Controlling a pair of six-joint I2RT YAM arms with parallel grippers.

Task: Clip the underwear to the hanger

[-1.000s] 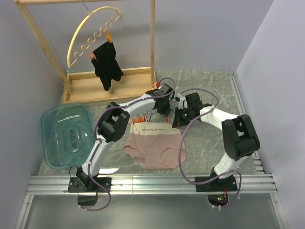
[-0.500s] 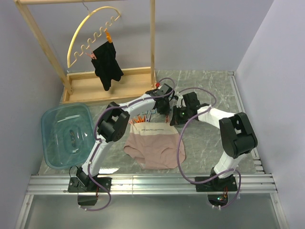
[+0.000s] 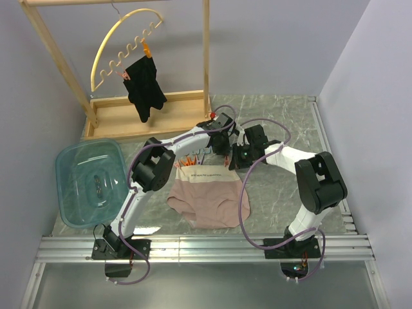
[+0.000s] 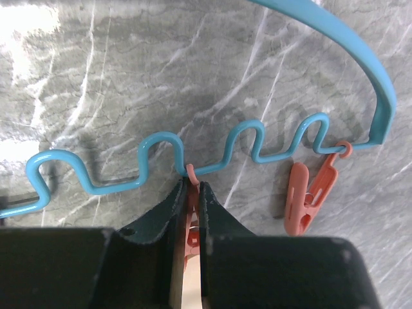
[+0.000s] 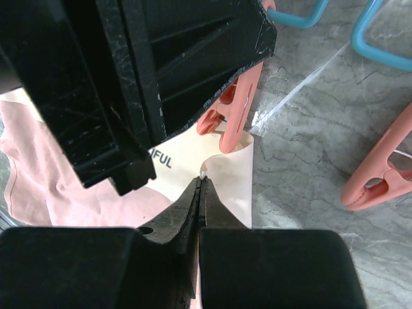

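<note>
Grey marbled bench (image 3: pixel 283 122) is carrying everything: the underwear (image 3: pixel 209 196) is lying flat in the middle with its waistband toward the far side. The hanger (image 4: pixel 257 138) is lying just beyond it, mostly hidden under my arms from above. I am pressing my left end effector (image 4: pixel 191 196) together on an orange-pink clip (image 4: pixel 190 225) that is hooked on the hanger's wavy lower edge. With my right end effector (image 5: pixel 201 183) I am pinching a corner of the cream waistband (image 5: pixel 225 170), holding it right at that clip's mouth. Whether the clip is biting the fabric I cannot tell. A second clip (image 4: pixel 308 193) is hanging free near the hanger's end, touching no fabric. I am judging the task as early: the first corner is being fed in but is not clearly fastened, and the other side of the waistband is waiting for its clip.
</note>
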